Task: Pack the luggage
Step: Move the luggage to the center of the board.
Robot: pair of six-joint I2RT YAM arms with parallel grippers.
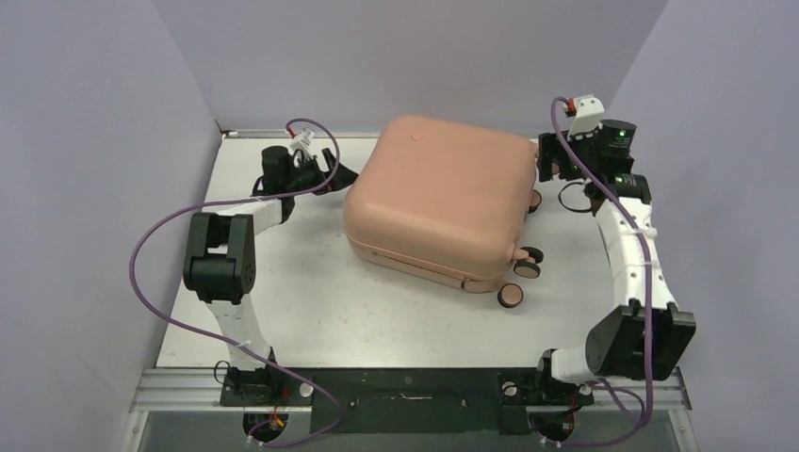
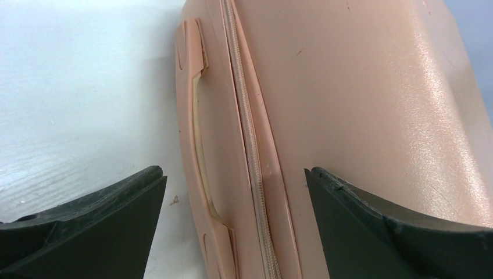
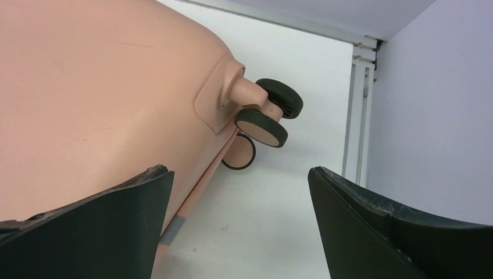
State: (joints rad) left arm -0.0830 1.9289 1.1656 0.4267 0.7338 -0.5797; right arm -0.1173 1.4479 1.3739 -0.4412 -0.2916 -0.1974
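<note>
One luggage [image 1: 438, 198], shut, lies flat at centre and upper centre of the top view on the bench [image 1: 311, 311].
Two end effectors flank it. The left end effector [image 2: 232, 174], at its left side, is spread wide and grips nothing; one handle [image 2: 197, 116] and one zip [image 2: 247, 116] show between its fingers. The right end effector [image 3: 241, 171], at the upper-right corner, is also wide apart and empty, with three wheels [image 3: 261, 128] ahead of it.
</note>
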